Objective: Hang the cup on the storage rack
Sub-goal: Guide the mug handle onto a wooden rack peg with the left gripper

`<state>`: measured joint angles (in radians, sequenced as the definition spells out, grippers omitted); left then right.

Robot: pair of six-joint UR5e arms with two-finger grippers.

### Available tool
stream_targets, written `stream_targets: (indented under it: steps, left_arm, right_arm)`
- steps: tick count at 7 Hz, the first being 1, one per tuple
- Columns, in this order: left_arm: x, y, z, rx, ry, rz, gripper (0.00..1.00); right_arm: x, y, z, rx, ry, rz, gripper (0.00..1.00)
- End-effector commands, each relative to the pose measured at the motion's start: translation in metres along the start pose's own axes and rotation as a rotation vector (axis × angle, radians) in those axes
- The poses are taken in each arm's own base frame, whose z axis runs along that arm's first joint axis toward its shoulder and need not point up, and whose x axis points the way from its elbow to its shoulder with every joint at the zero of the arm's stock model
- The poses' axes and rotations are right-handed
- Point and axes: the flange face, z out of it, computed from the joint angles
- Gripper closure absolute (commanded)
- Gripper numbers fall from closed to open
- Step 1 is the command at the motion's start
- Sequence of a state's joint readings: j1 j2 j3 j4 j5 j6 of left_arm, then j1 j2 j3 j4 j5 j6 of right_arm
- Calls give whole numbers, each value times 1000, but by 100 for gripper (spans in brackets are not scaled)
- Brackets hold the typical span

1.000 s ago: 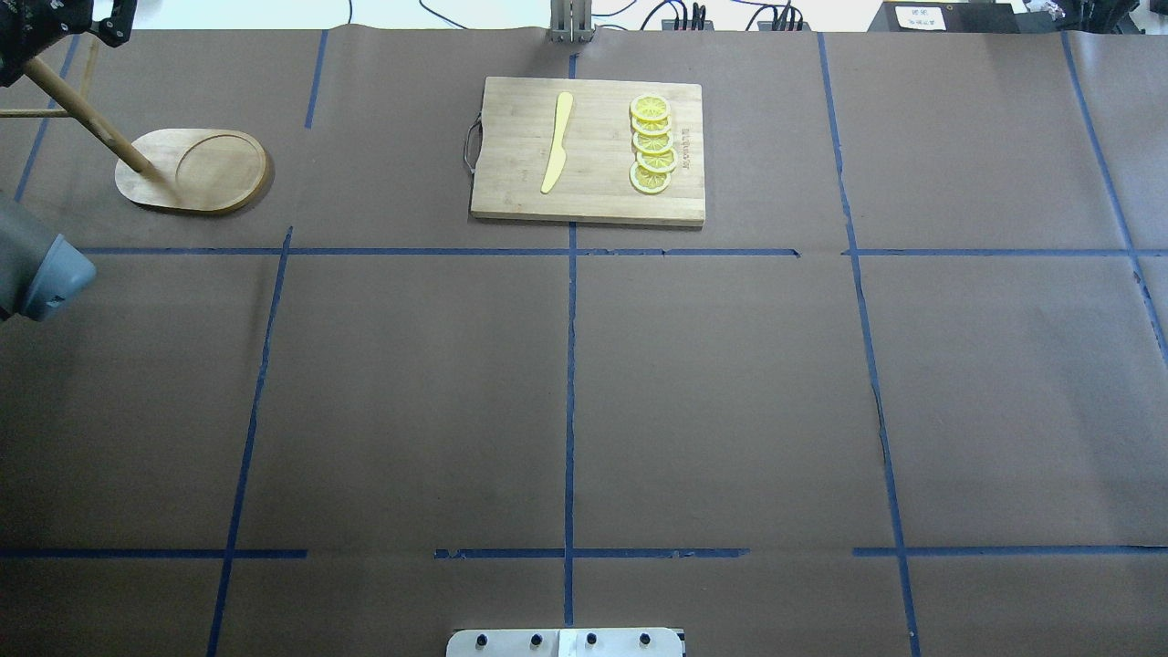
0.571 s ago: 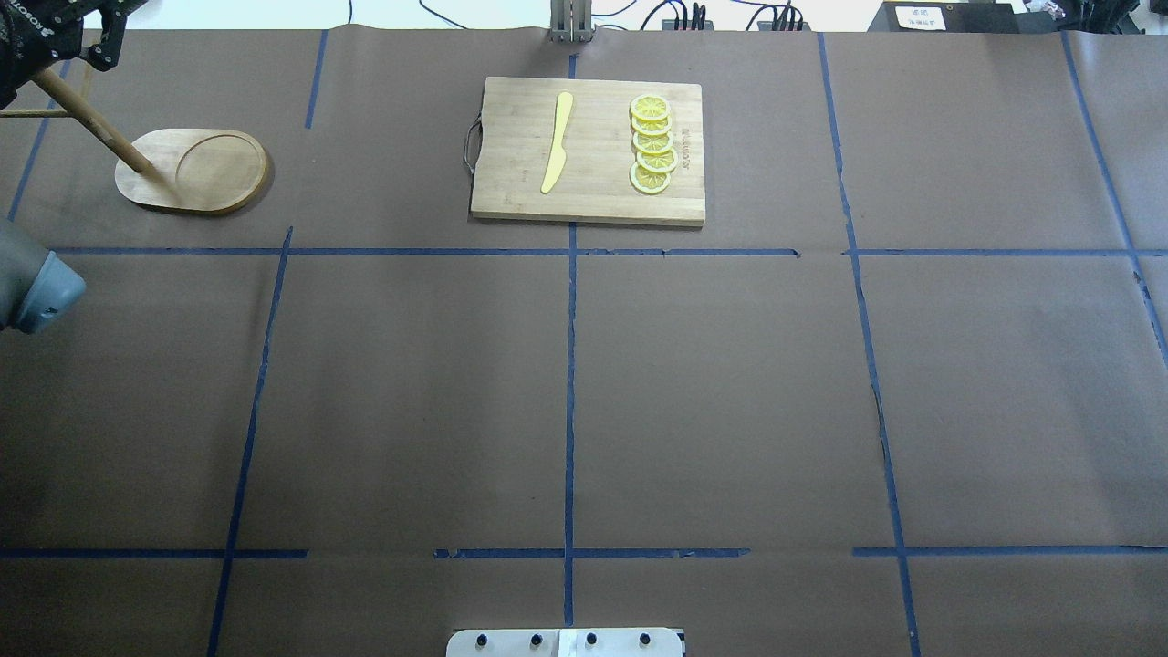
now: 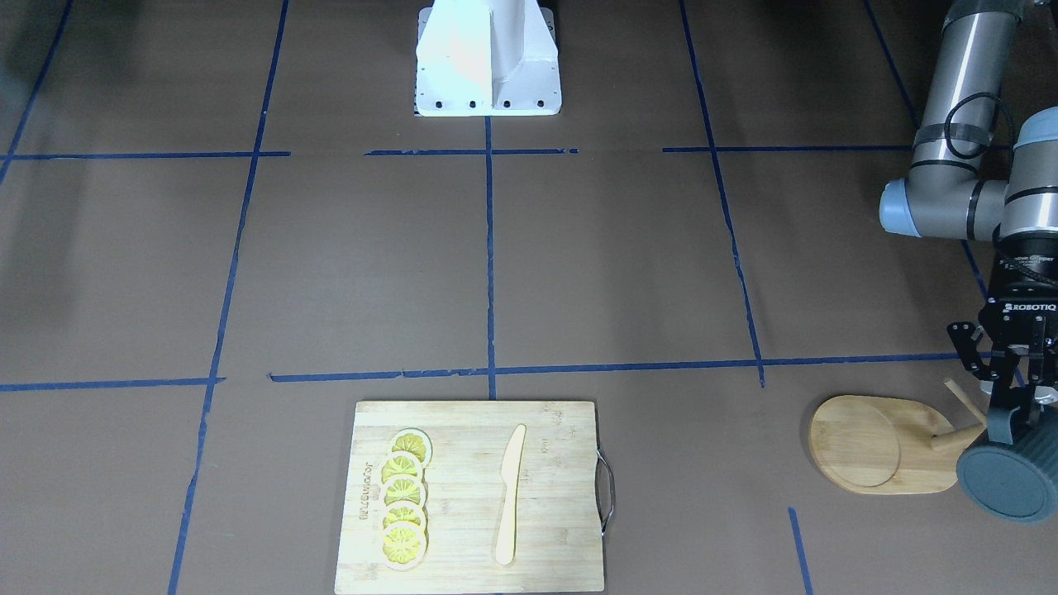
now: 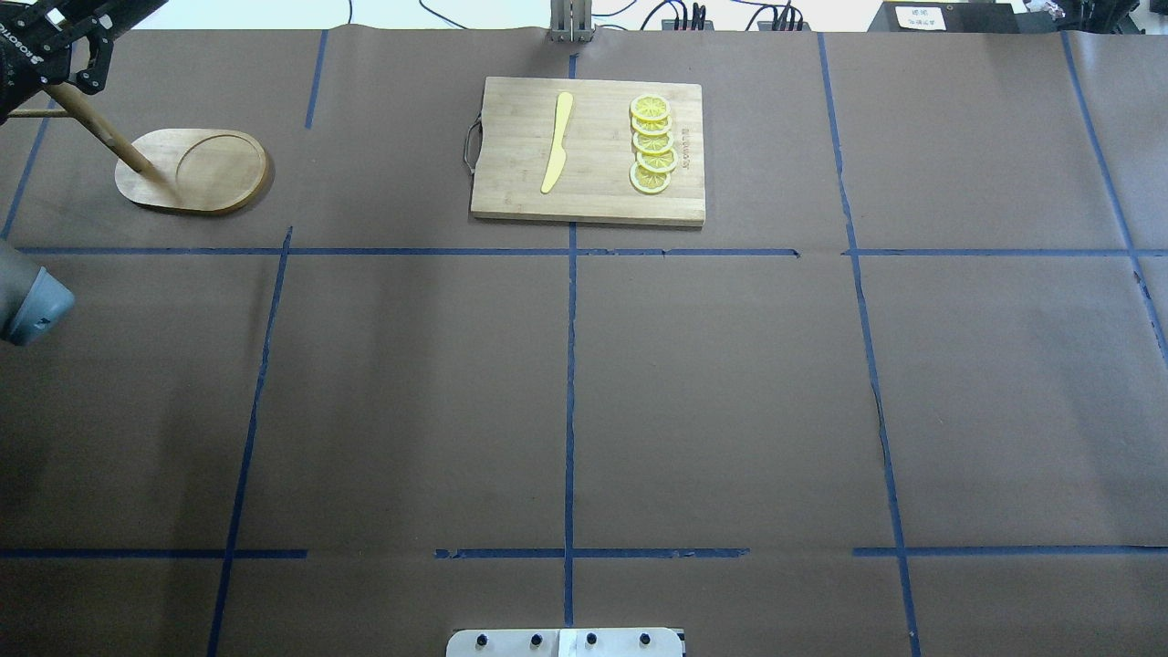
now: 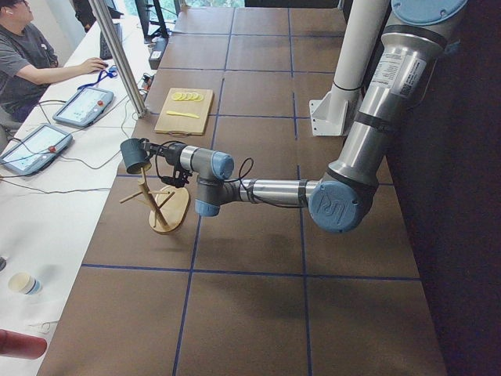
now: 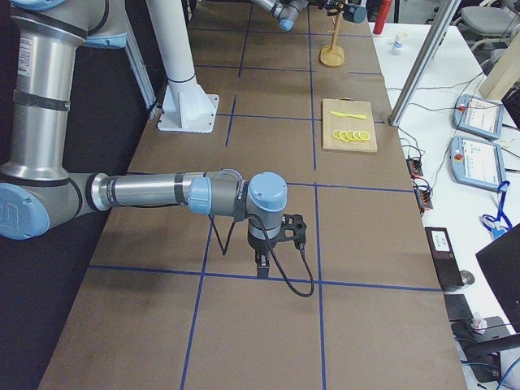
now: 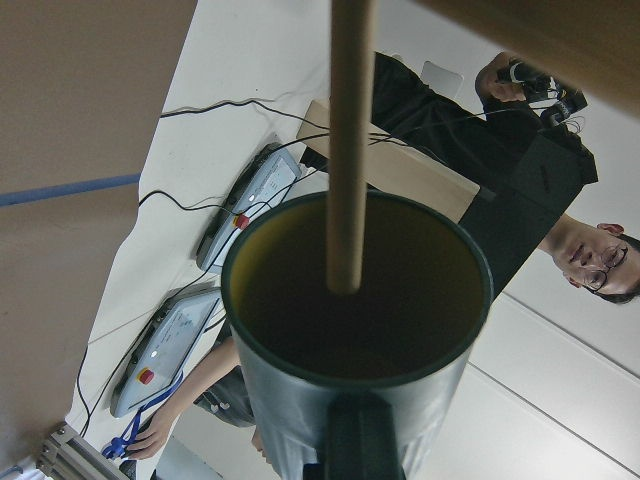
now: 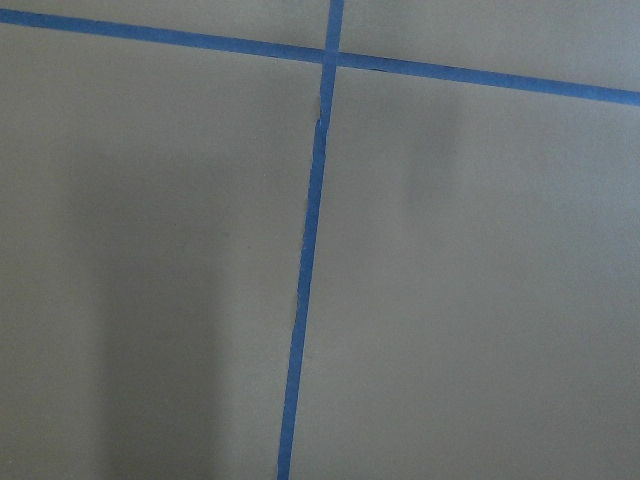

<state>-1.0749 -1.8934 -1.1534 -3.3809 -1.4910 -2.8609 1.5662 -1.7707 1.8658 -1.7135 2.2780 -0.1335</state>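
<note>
Cropped by the front view's right edge: the cup [image 3: 1010,483], itself hiding the pole top of the rack [image 3: 876,446]. Cut by the overhead view's top-left corner: the left gripper [image 4: 57,53]. Wide open: jaws of the right gripper [image 6: 262,265].

This is a robot lab. Two industrial arms [image 5: 274,190] reach over a large desk [image 4: 730,365] that is covered with brown paper and divided into squares by blue tape [image 4: 570,365]. A white pedestal [image 3: 488,49] is bolted to it. Beside the desk stand an aluminium post [image 5: 117,55] and a white bench [image 5: 47,235] with control tablets [image 5: 82,106], where a man [image 5: 23,47] sits working.
</note>
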Motion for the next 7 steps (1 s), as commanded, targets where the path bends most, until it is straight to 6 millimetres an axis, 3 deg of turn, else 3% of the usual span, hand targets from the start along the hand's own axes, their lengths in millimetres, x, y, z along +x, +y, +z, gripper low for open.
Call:
stream_targets:
  steps: [1,3,5,7]
  left_arm:
    - [-4,-20,-19,-14,5,-1,100]
    - [-13,-51,-36,-15,3,0,100]
    - [-17,-54,-35,-19,0,4,99]
    - [-17,-53,-34,-22,1,5,91]
  right_arm:
    - [0,0,-1,1,0,1,0]
    - [0,0,0,0,0,0,0]
    - [0,0,0,0,0,0,0]
    - [1,0,1,-1,0,1,0]
